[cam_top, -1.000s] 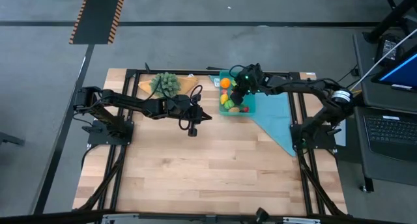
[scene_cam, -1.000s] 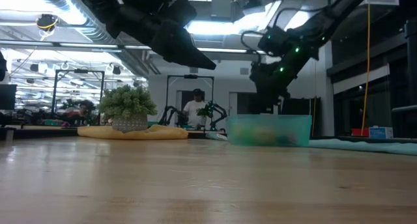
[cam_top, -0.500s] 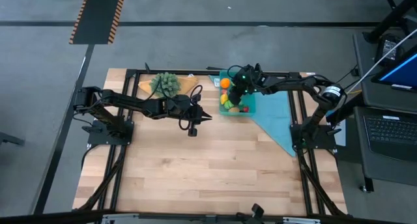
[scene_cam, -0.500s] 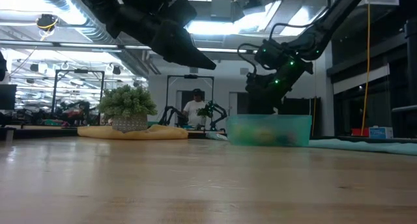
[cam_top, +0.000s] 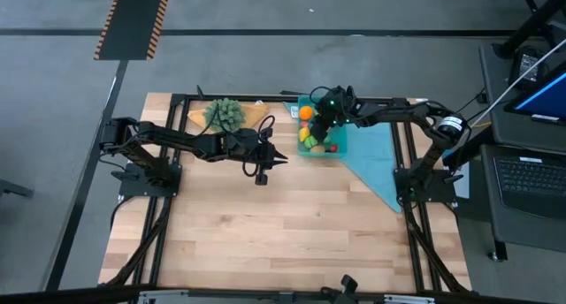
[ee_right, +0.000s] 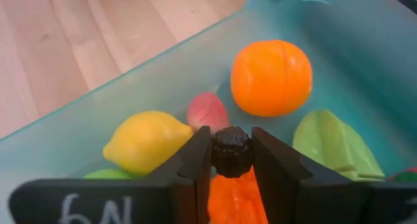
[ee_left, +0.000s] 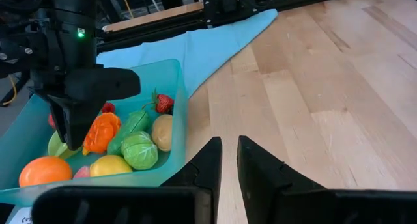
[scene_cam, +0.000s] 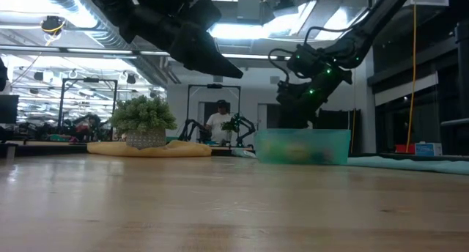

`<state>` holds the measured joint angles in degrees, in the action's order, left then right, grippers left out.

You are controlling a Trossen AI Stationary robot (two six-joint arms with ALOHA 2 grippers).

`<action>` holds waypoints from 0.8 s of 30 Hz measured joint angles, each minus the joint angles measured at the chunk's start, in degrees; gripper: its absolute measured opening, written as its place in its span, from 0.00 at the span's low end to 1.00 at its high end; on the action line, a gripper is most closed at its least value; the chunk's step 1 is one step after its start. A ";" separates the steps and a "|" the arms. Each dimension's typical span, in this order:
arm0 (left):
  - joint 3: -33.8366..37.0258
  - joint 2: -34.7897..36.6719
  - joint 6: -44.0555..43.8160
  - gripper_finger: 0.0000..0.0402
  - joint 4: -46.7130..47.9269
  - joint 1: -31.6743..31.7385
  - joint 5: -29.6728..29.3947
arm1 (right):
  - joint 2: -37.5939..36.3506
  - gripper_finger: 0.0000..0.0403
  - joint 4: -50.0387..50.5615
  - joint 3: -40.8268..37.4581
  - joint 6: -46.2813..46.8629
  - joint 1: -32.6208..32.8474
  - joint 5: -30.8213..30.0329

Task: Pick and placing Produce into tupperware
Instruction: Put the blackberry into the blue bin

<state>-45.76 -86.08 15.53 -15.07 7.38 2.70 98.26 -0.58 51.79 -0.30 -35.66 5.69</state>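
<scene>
Only the right wrist view showed the right claw point(ee_right: 231, 160) pinching a small dark berry point(ee_right: 231, 150) just above the produce point(ee_left: 124, 142) lying in the teal tupperware point(cam_top: 340, 143), which stood at the far side of the surface point(cam_top: 265, 224) on a light-blue cloth point(cam_top: 376, 163). Since a second ago, that claw had shifted slightly left over the box. The left claw point(ee_left: 227, 160), nearly pressed together with only a thin gap, hovered left of the tupperware, beside a bushy green plant point(cam_top: 225, 112).

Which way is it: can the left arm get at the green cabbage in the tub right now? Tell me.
Probably not cleanly. The right gripper, shut on a dark berry, hangs inside the tupperware right beside the cabbage. The left gripper waits over bare table outside the near wall.
</scene>
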 joint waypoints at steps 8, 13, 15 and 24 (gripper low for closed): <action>0.00 0.00 -0.02 0.05 0.00 0.00 -0.01 | 0.07 0.24 -0.45 -0.02 -0.26 -0.13 -0.01; 0.00 0.00 -0.28 0.02 0.02 0.00 0.00 | 2.52 0.24 -0.70 -0.02 -0.16 -0.13 -0.02; 0.00 0.00 -0.39 0.01 0.02 0.00 0.00 | 3.43 0.24 -1.68 -0.09 -0.19 -0.13 -0.04; 0.00 -0.01 0.02 0.04 0.02 -0.02 0.00 | 3.26 0.27 -3.47 -0.07 -0.39 -0.15 -0.04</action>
<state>-45.76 -86.09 15.55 -15.05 7.35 2.70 101.51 -4.05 51.72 -0.68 -35.81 5.65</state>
